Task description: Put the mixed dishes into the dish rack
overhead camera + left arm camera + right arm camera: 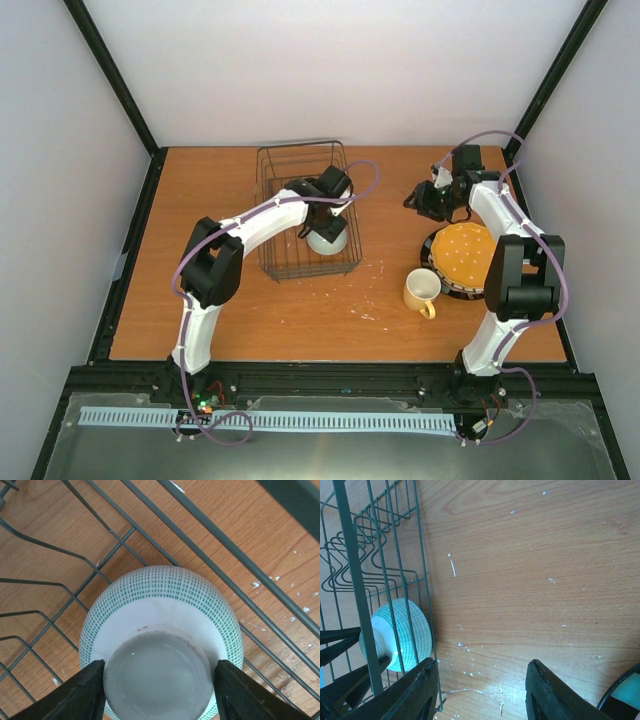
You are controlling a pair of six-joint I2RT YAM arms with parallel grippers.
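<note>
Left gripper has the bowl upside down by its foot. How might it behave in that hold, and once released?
The bowl looks like stiff glazed ceramic, so the fingers on its smooth round foot may slip. Tilted on the rack wires it could roll; dropped, it probably chips.

Top overhead, wide; wrists close, likely downward, sharing bowl (160,610), rack (357,580).

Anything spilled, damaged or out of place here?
Only small white flecks scattered on the table beside the dish rack, like chips or scuffs; what they are is unclear. The bowl is upside down in the left gripper, apparently deliberately.
</note>
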